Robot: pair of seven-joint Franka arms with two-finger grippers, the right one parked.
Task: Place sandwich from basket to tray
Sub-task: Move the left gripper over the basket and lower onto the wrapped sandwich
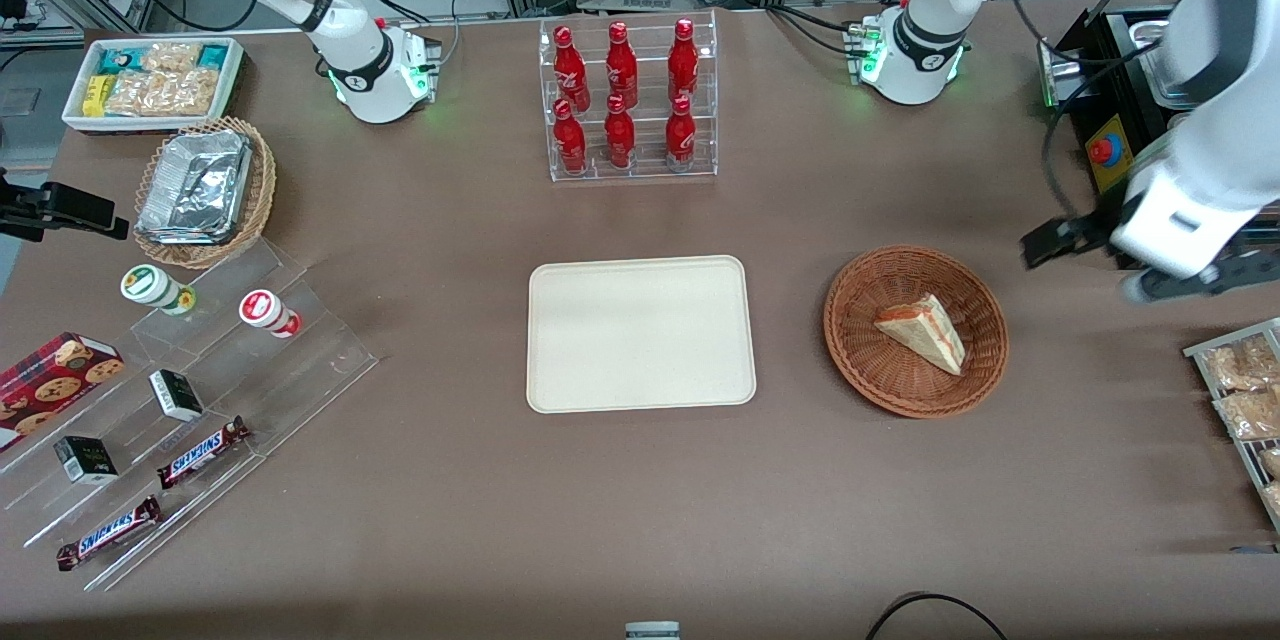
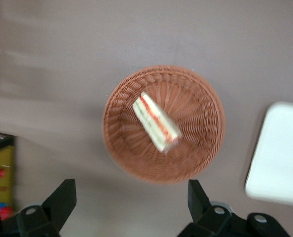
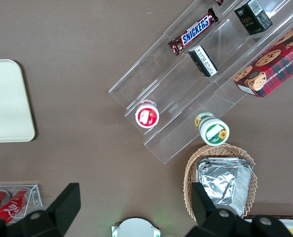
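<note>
The sandwich [image 1: 925, 331], a pale wedge with red-orange and green layers, lies in the round reddish-brown wicker basket [image 1: 860, 360]. The cream tray [image 1: 640, 333] lies flat beside the basket, toward the parked arm's end, with nothing on it. My left gripper [image 1: 1045, 245] hangs above the table beside the basket, toward the working arm's end. The left wrist view looks down on the sandwich [image 2: 156, 122], the basket [image 2: 198, 96] and a corner of the tray [image 2: 279, 153]. There the gripper [image 2: 130, 197] is open, its fingers wide apart over bare table just short of the basket's rim.
A clear rack of red bottles [image 1: 630, 100] stands farther from the front camera than the tray. A black box with a red button [image 1: 1105, 150] and a rack of snack packets [image 1: 1245, 400] flank my arm. Acrylic steps with snacks [image 1: 200, 390] and a foil-filled tan basket [image 1: 200, 190] lie toward the parked arm's end.
</note>
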